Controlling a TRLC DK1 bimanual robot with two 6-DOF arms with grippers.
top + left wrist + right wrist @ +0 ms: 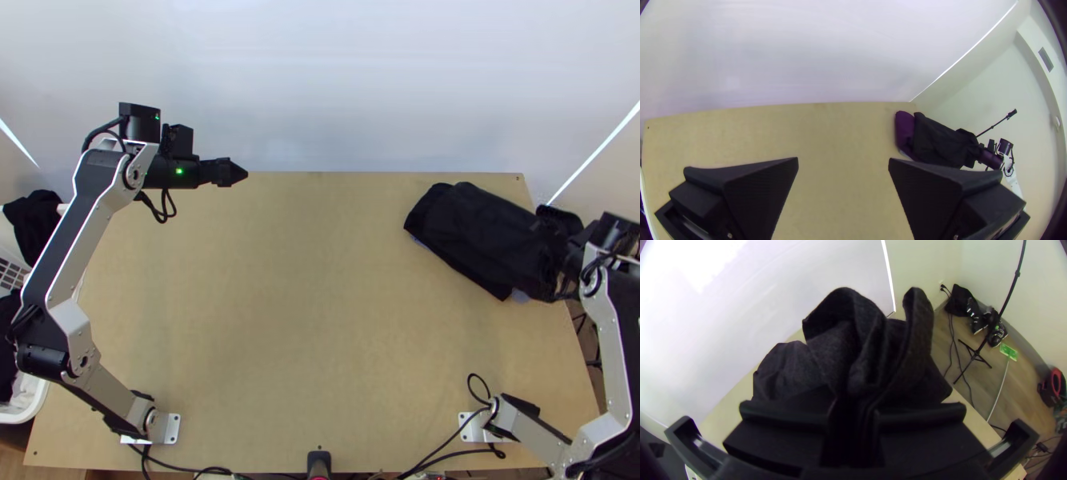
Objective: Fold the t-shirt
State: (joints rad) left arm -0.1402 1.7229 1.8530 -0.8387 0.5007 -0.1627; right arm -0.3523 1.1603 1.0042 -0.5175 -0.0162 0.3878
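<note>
My left gripper (232,172) is over the table's far left edge; in the left wrist view the same gripper (843,164) is open, its fingers wide apart with nothing between them. The black t-shirt (488,236) lies at the far right of the table, partly spread over other folded cloth. Its right end rises to my right gripper (560,244). In the right wrist view, bunched folds of the shirt (831,351) stand up between the fingers of my right gripper (854,431), which is shut on them. The shirt's underside is hidden.
Bits of light blue cloth (520,296) peek out under the black fabric. A white basket (38,404) with dark and white clothes stands off the table's left side. A tripod stand (980,349) and cables are on the floor beyond the right edge.
</note>
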